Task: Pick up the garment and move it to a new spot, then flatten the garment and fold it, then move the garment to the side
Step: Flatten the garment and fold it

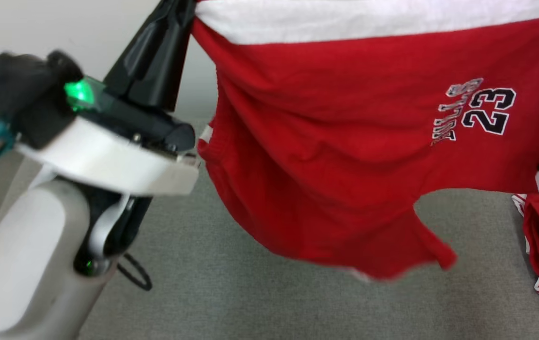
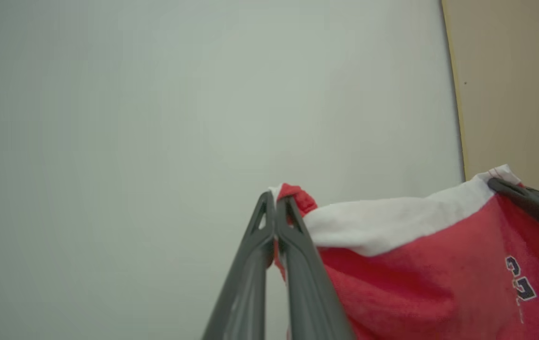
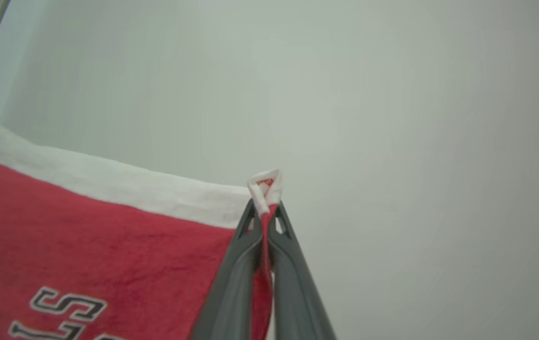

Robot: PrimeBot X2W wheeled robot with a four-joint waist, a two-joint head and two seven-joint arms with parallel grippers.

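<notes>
the garment (image 1: 345, 156) hangs spread in the air over the grey surface (image 1: 250, 302), left pincer (image 2: 275, 200) and right pincer (image 3: 263, 208) each clamped tight on a top corner. soft, light, floppy cloth; corners of the white band (image 2: 382, 222) seem the best hold.

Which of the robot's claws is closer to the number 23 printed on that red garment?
The right. The right gripper pinches the white-banded corner on the side of the 23, close above it, while the left gripper pinches the opposite corner of the garment.
</notes>
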